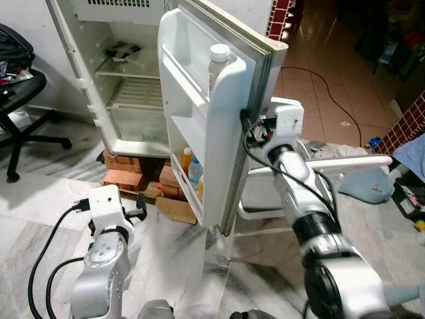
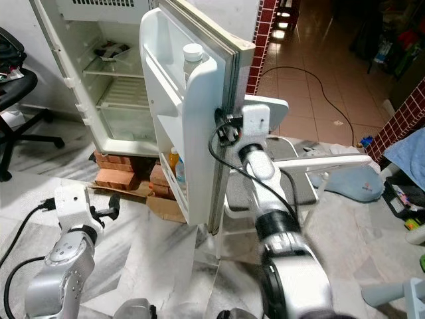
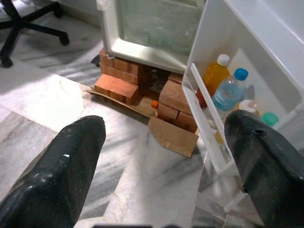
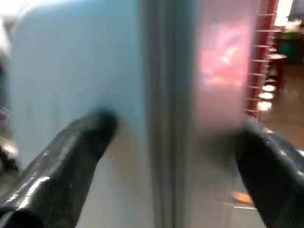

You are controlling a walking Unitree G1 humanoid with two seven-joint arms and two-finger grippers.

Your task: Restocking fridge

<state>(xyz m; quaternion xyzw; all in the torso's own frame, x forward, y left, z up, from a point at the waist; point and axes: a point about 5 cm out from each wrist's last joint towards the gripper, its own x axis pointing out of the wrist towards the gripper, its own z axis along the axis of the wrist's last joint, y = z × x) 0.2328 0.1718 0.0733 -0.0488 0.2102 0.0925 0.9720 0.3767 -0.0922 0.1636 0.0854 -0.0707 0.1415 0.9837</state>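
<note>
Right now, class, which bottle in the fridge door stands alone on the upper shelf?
The white-capped bottle stands alone on the door's upper shelf; the orange bottle and blue-capped water bottle share the bottom shelf.

The fridge door (image 1: pixel 222 133) and its shelves are seen in white, edged by a grey gasket. An orange juice bottle (image 3: pixel 213 77) with a white cap and a clear water bottle (image 3: pixel 229 93) with a blue cap are shown. The bricks (image 3: pixel 118 81) are red-brown, the cardboard (image 3: pixel 173 137) tan. The floor (image 3: pixel 52 104) is marbled white with grey veining. Both arms are silver with black fingers (image 3: pixel 59 168).
</note>
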